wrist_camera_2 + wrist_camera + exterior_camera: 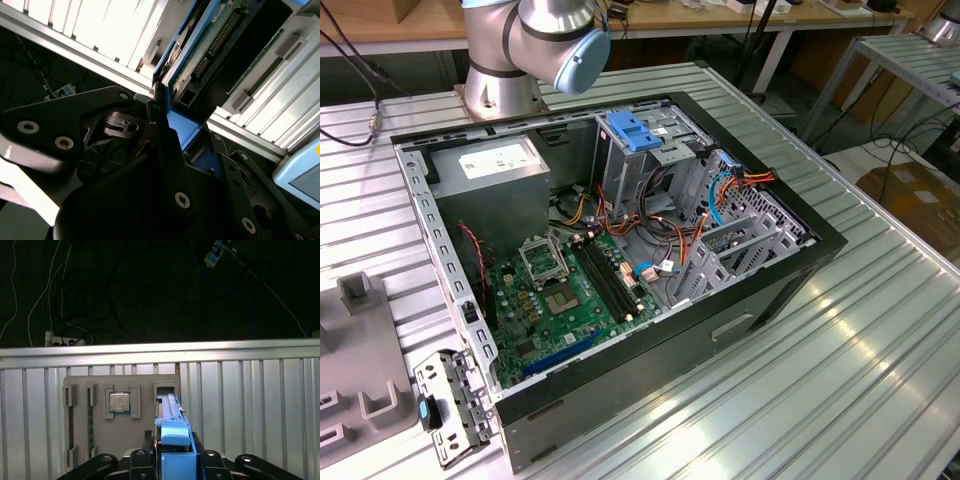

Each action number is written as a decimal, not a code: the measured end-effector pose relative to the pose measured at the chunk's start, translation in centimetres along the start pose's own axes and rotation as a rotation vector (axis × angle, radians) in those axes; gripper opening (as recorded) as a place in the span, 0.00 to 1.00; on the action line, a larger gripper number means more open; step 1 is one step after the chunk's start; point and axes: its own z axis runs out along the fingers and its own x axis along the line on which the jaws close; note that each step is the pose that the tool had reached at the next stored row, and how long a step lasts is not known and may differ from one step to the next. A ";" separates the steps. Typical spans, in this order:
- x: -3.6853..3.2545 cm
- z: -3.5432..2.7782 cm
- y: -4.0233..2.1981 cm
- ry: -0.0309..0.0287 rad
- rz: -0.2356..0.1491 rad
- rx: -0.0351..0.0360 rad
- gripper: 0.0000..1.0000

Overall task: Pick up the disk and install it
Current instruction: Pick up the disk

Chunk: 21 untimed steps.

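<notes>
Hand (175,466): clenched on the disk (170,415) by its blue rail;
Disk: on edge — at the grey tray (100,382) on the desk (250,405)

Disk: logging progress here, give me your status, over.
Tool shut on disk, held edge-on. At grey fixture tray. Case open, loose cables inside.

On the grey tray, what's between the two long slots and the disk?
A square chip, set in the tray between the slots and the disk; the first wrist view shows it.
</notes>
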 end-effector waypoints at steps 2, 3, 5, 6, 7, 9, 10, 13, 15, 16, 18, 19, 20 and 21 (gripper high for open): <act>0.00 -0.08 0.00 0.0000 0.000 0.0000 0.37; 0.00 -0.16 0.00 0.0000 0.000 0.0001 0.37; -0.01 -0.30 0.01 0.0000 0.000 0.0000 0.37; -0.01 -0.33 0.00 0.0000 0.000 -0.0001 0.37; -0.01 -0.37 0.01 0.0000 0.000 0.0000 0.37; -0.01 -0.42 0.01 0.0000 0.000 0.0000 0.37; -0.01 -0.45 0.01 0.0000 0.000 0.0000 0.37; -0.01 -0.57 0.01 0.0001 0.000 -0.0001 0.37; -0.01 -0.63 0.01 0.0000 0.000 0.0000 0.37; -0.01 -0.69 0.01 0.0000 0.000 0.0000 0.37; -0.02 -0.76 0.01 0.0000 0.000 0.0000 0.37; -0.02 -0.81 0.01 0.0000 0.000 0.0001 0.37; -0.02 -0.86 0.01 0.0000 0.000 0.0001 0.37; -0.02 -0.90 0.01 0.0000 0.000 0.0000 0.37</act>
